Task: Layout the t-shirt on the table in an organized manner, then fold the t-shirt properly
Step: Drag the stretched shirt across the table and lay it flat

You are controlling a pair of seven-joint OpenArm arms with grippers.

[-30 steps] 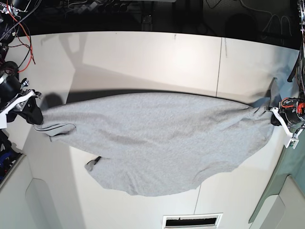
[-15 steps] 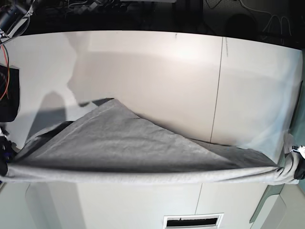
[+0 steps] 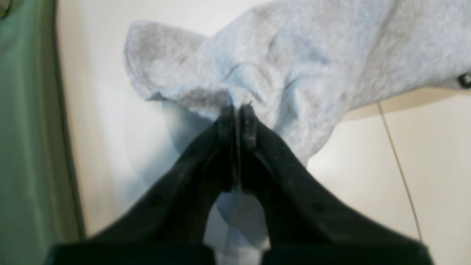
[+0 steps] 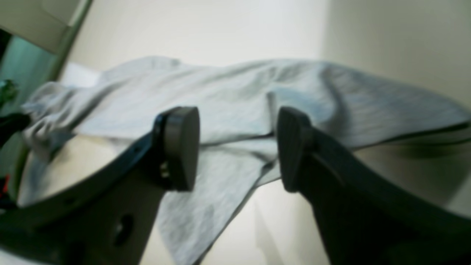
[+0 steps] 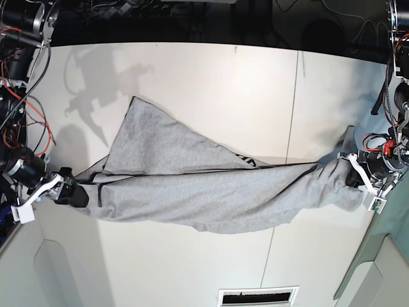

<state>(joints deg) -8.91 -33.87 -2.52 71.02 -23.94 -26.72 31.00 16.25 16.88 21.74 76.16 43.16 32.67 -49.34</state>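
T-shirt (image 5: 211,198) lies stretched, twisted and rumpled across the table (image 5: 211,89)

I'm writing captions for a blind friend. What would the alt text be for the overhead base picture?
A light grey t-shirt lies stretched in a rumpled band across a white table, one flap spread toward the far side. The left claw, at the picture's right, pinches one end shut; the right claw, at the picture's left, sits at the other end.
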